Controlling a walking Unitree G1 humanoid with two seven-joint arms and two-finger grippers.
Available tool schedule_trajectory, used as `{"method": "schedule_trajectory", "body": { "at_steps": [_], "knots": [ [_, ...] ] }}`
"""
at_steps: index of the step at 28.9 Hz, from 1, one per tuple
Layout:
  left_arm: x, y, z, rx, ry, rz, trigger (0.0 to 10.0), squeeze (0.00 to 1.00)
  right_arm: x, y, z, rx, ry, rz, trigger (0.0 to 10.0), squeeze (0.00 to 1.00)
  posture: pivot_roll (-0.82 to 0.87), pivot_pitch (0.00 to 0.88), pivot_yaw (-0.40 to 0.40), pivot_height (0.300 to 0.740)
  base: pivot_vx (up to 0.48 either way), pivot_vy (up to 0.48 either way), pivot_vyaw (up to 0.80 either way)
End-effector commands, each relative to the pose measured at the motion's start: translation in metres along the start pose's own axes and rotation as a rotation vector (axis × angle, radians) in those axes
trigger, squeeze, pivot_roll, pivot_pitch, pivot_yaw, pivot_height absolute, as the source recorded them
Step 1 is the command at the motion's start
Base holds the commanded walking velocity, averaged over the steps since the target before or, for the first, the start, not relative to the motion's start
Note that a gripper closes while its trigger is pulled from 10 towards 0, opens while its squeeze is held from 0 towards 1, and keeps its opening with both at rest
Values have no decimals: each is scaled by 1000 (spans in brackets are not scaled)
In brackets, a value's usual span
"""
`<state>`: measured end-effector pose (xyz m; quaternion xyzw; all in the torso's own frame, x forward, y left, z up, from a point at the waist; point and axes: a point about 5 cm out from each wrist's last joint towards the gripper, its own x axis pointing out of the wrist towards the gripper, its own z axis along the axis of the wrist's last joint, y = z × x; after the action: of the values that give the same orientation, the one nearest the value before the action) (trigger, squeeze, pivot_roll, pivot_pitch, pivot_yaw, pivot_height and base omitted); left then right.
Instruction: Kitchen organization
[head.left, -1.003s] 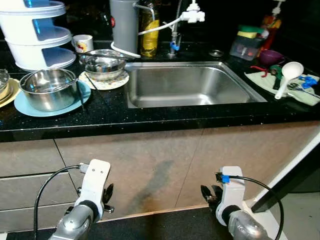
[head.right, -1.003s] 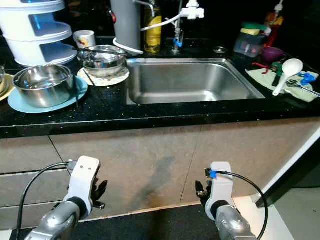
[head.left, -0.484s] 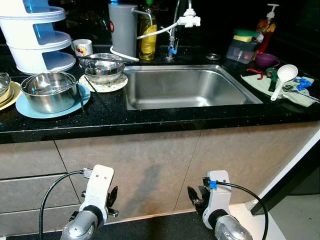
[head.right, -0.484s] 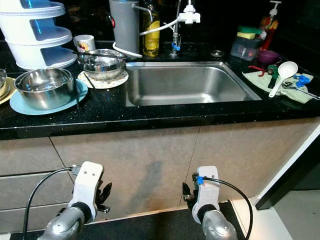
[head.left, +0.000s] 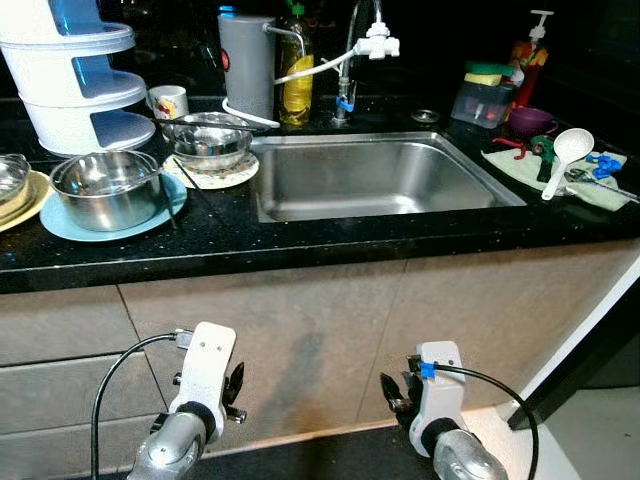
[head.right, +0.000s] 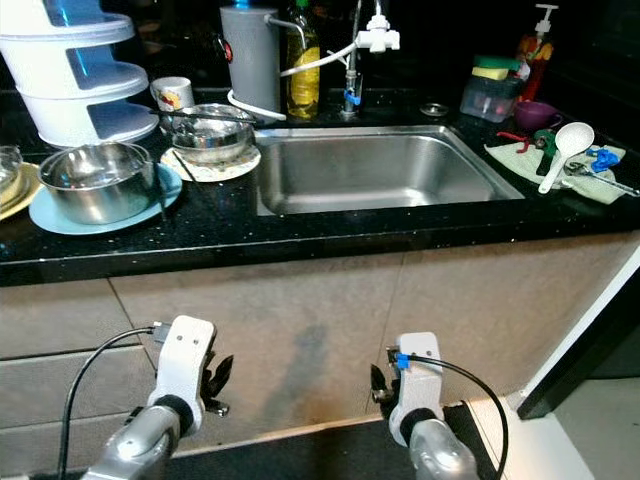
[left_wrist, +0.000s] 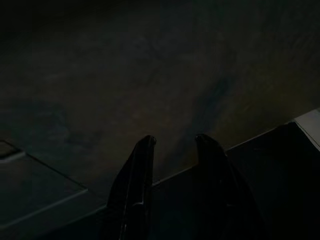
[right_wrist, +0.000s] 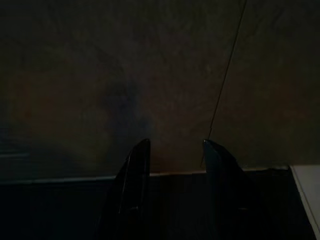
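A black counter (head.left: 300, 235) holds a steel sink (head.left: 380, 180) in its middle. Left of the sink, a steel bowl (head.left: 105, 188) sits on a blue plate (head.left: 60, 222), and a second steel bowl (head.left: 208, 140) sits on a patterned plate. A white mug (head.left: 167, 100) stands behind them. Both arms hang low in front of the cabinet fronts. My left gripper (left_wrist: 173, 142) is open and holds nothing. My right gripper (right_wrist: 176, 145) is open too, with only the cabinet panel ahead of it.
A white tiered container (head.left: 80, 70) stands at the back left. A grey canister (head.left: 247, 55), an oil bottle (head.left: 295, 70) and the faucet (head.left: 365, 40) stand behind the sink. On the right, a white ladle (head.left: 565, 155) lies on a green cloth beside a purple bowl (head.left: 530, 120).
The whole picture has shifted slightly as the camera moved. Both arms still hang low before the cabinet, and nothing on the counter has moved.
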<state>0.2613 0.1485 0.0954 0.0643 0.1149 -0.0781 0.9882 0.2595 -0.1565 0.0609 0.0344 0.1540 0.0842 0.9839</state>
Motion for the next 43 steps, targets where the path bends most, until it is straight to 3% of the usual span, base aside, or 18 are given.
{"method": "schedule_trajectory", "body": {
  "at_steps": [1,31,43],
  "knots": [
    [-1,4,-9,13,39,11,10000,0,0,3,-3,8,1,5,10000,0,-44,81,-54,740,0,405,0],
    [-2,9,-6,36,30,13,10000,0,2,3,-6,10,3,4,10000,0,-35,92,-51,740,0,401,0],
    [-2,10,-5,57,39,12,10000,0,2,3,-8,9,6,1,10000,0,-31,95,-48,740,0,-350,0]
  ]
}}
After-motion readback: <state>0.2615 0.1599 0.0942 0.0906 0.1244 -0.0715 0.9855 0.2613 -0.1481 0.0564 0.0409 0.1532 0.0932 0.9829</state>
